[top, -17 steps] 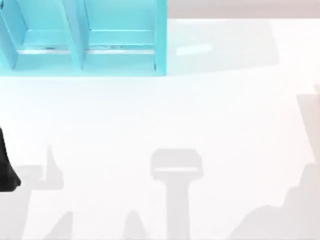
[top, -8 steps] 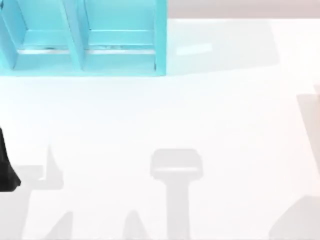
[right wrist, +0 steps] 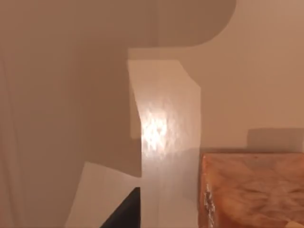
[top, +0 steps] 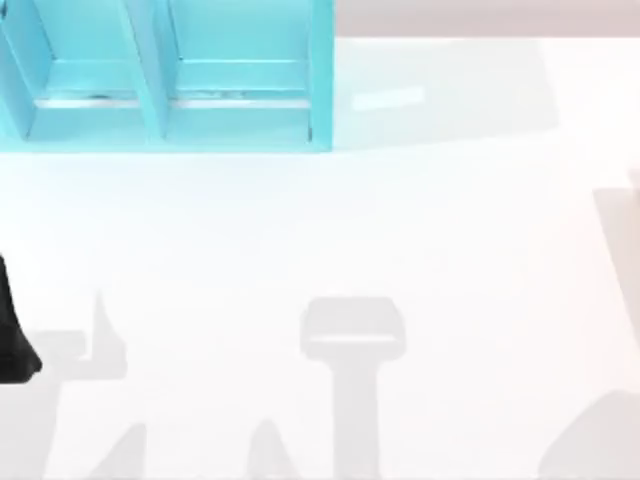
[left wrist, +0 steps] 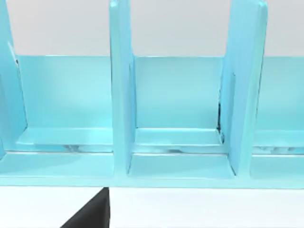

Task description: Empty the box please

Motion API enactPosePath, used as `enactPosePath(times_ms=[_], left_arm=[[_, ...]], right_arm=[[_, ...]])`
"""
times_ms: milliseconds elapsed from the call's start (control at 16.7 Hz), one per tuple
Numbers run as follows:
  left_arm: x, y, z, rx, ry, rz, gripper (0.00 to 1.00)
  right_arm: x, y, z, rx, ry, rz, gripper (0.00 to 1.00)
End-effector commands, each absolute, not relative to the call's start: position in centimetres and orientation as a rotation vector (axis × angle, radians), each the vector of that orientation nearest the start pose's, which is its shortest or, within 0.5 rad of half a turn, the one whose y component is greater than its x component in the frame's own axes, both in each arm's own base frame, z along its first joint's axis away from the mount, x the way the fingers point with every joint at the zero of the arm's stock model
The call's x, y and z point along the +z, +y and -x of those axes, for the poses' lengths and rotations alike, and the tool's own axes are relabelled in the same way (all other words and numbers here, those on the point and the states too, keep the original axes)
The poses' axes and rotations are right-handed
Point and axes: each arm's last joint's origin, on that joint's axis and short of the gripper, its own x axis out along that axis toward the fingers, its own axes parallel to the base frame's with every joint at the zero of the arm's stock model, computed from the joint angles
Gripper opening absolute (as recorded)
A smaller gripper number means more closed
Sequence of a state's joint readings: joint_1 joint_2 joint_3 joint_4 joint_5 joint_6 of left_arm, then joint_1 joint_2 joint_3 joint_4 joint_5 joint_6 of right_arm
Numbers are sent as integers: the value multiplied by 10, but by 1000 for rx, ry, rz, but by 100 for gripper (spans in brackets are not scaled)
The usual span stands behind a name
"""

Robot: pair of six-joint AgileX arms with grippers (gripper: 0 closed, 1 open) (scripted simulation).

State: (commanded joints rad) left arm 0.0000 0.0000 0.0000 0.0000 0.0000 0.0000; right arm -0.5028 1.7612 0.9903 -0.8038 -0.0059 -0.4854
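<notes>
At the top view's right edge a thin tan sliver of the box [top: 634,181] pokes in. In the right wrist view, tan box walls [right wrist: 266,71] stand close in front, with a paler glossy panel [right wrist: 166,123] between them. An orange-brown mottled block [right wrist: 251,190] lies close by, and a dark part of my right gripper [right wrist: 124,211] is beside it. My left arm [top: 12,340] is parked at the table's left edge. A dark part of my left gripper [left wrist: 90,216] faces the cyan shelf.
A cyan shelf unit [top: 165,75] with upright dividers [left wrist: 121,90] stands at the back left of the white table [top: 330,220]. Grey shadows of the arms and the camera mount fall across the table's front.
The right arm's shadow at the table's front right has shrunk and slid toward the right edge. The left arm and the shelf have not moved.
</notes>
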Motion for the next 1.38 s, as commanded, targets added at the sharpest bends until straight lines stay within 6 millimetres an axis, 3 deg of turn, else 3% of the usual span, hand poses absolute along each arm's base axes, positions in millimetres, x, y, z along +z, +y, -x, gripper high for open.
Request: enactPosePath(times_ms=[480,1080,1380], left_arm=[[160,-1,-106,0,0,0,100],[160,-1,-106,0,0,0,100],[160,-1,-106,0,0,0,100]], right_arm=[[132,-140,-257,-6,1571,-17,2],[133,-140,-257,-7,1570,-18,0],[161,-142,-262,3,1586,-23,0]])
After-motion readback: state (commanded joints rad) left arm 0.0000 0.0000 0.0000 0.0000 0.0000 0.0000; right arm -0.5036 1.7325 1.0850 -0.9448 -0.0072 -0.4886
